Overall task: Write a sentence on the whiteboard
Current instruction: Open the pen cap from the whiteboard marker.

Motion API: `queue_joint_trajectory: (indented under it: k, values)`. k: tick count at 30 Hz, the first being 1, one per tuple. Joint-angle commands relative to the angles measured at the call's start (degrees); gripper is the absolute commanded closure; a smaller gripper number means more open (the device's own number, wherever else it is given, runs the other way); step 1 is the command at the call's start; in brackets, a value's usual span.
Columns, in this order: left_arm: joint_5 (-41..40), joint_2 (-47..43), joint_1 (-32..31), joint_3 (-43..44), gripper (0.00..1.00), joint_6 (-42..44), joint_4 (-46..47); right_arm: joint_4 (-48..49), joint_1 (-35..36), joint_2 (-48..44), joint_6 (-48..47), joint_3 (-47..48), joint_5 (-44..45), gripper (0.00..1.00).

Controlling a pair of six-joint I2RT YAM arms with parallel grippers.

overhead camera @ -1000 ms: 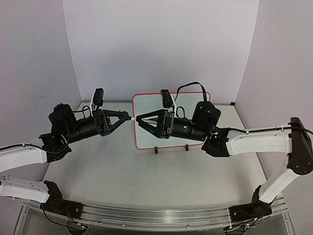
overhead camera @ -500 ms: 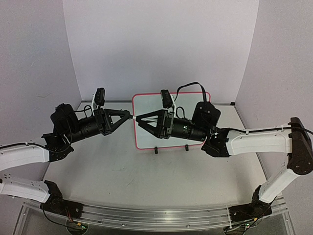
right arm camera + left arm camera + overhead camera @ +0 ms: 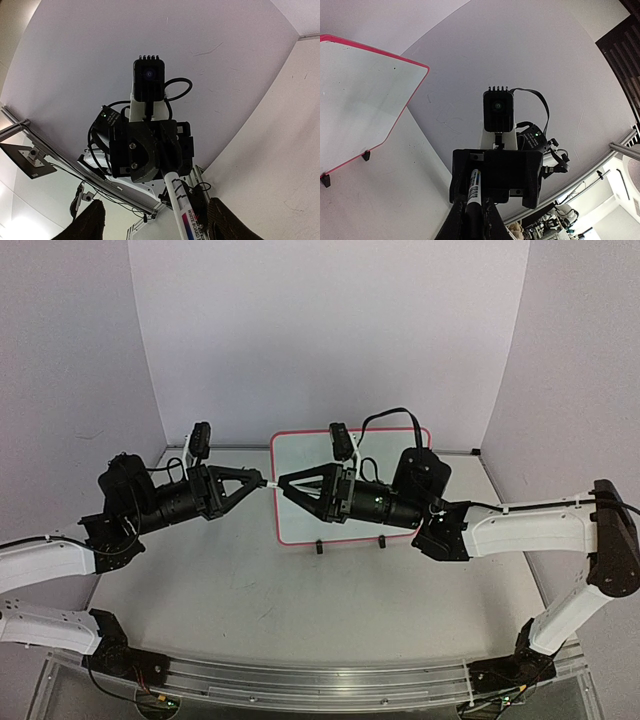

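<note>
The whiteboard [image 3: 400,445] has a red frame and stands on two black feet at the back centre. No sentence shows on the white face that I see, also in the left wrist view [image 3: 360,95]. A white marker [image 3: 270,482] hangs in the air in front of the board's left edge. My left gripper [image 3: 258,480] is shut on the marker's dark end [image 3: 472,192], pointing right. My right gripper [image 3: 283,483] faces it tip to tip. Its fingers [image 3: 92,220] stand wide apart on either side of the marker barrel [image 3: 182,210] without touching it.
Grey walls close in the table at the back and on both sides. The right arm's white link [image 3: 530,525] stretches across the right half of the table. An aluminium rail [image 3: 320,680] runs along the near edge.
The left arm nudged slightly right and came back. The marker stays in the left gripper, and the right jaws stay wide.
</note>
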Motion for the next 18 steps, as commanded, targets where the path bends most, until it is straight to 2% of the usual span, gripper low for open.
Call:
queue_joint_trajectory:
  k: [1,9,18]
  values:
    - [0.94,0.15,0.01,0.09,1.0,1.0,0.15,1.32,0.4,-0.92,-0.56,0.28,0.03,0.35]
    - [1.31,1.18,-0.04,0.18,1.0,0.82,-0.29,0.69,0.34,-0.96,-0.7,0.33,-0.02,0.41]
    - [1.85,2.23,-0.04,0.45,1.0,0.68,-0.48,-0.06,0.36,-1.24,-0.99,0.36,0.38,0.62]
